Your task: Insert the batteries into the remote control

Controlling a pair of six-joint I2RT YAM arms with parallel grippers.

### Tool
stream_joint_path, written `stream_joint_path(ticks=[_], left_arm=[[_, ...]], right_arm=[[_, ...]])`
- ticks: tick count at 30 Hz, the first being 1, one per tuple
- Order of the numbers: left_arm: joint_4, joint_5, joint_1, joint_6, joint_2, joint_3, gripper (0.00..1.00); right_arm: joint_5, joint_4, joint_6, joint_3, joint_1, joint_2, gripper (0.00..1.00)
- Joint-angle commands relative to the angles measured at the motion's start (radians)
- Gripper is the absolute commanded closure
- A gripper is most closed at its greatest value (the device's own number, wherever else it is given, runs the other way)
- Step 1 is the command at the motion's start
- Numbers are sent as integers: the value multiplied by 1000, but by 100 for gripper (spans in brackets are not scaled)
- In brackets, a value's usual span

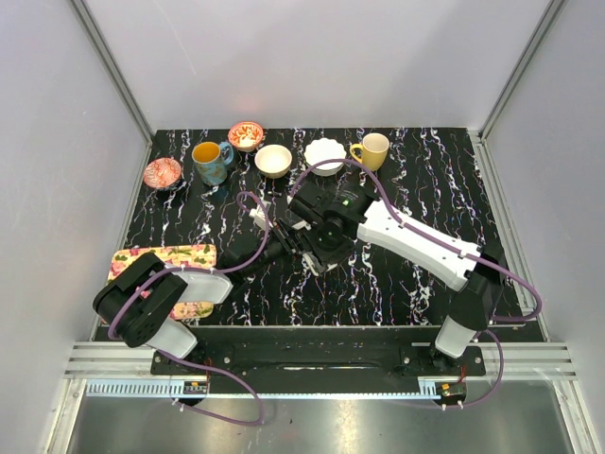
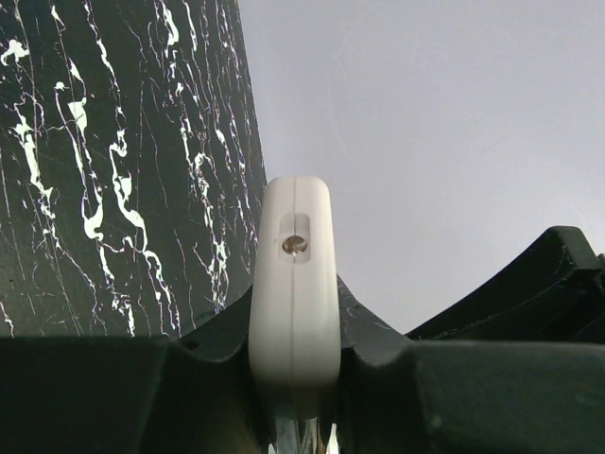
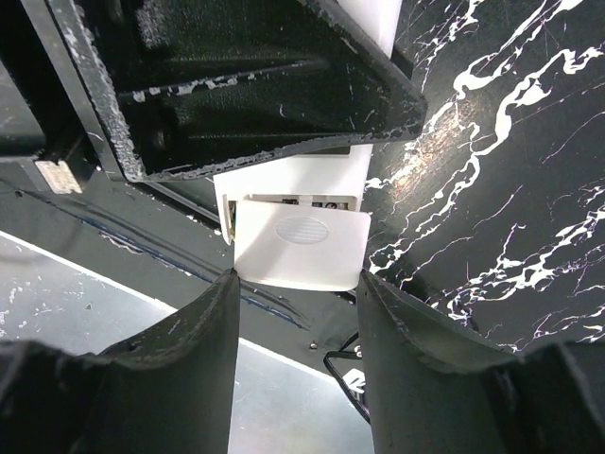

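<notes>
Remote control (image 2: pixel 295 284): small white plastic slab, smooth, rounded edges, seam down its narrow end, tiny metallic dot in an oval recess there. It's up off the table, clamped edge-on between the left gripper (image 2: pixel 295 329) fingers, which are closed tight on its two flat faces. The end with the dot sticks out past the fingertips. Back-cover panel (image 3: pixel 301 244): thin white rectangle with a ribbed oval thumb patch, lying on the remote's back and slid partway off toward the right gripper (image 3: pixel 298 280). A dark slot is exposed at the panel's far edge; its contents are too small to tell, so batteries can't be confirmed. Right gripper fingers (image 3: pixel 203 359) are matte black, wedge-shaped and about half spread. Their tips meet the panel's two near corners, so it looks pinched by its side edges. The left gripper's scuffed black fingers sit just beyond the panel from the right gripper. Table (image 3: pixel 492 142) below both grippers is glossy black marble-look with white veins. Well beyond the grippers, along the far edge: white scalloped bowl (image 1: pixel 324 154), yellow mug (image 1: pixel 371 149), cream bowl (image 1: pixel 273 159), blue mug (image 1: pixel 210 161). Floral mat (image 1: pixel 175 255) lies to the left of the left gripper, under that arm.
</notes>
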Motion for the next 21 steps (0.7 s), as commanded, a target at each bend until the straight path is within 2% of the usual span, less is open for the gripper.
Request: stream_joint_path(ticks=[1, 21], left_arm=[[80, -22, -10, -7, -29, 34, 100], [184, -14, -30, -53, -25, 17, 100]], right_arm=[[-23, 14, -2, 35, 17, 3, 100], [14, 75, 16, -22, 19, -11, 100]])
